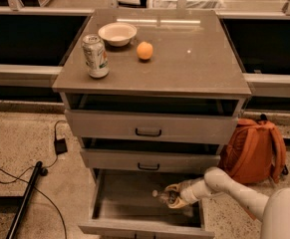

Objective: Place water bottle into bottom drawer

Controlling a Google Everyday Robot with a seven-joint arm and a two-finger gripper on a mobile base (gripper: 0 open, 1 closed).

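The bottom drawer (127,195) of the grey cabinet is pulled open, and its plain grey inside shows. My gripper (171,198) reaches in from the right, low inside the drawer's right half. It is opening to let go of the small clear water bottle (160,195). The bottle lies roughly level, its white cap pointing left, at or just above the drawer floor. Most of the bottle is hidden by the gripper.
On the cabinet top stand a green-and-white soda can (95,55), a white bowl (117,33) and an orange (144,50). The two upper drawers (149,127) are slightly ajar. An orange backpack (254,148) leans at the right. Cables and a black pole (25,198) lie on the floor at the left.
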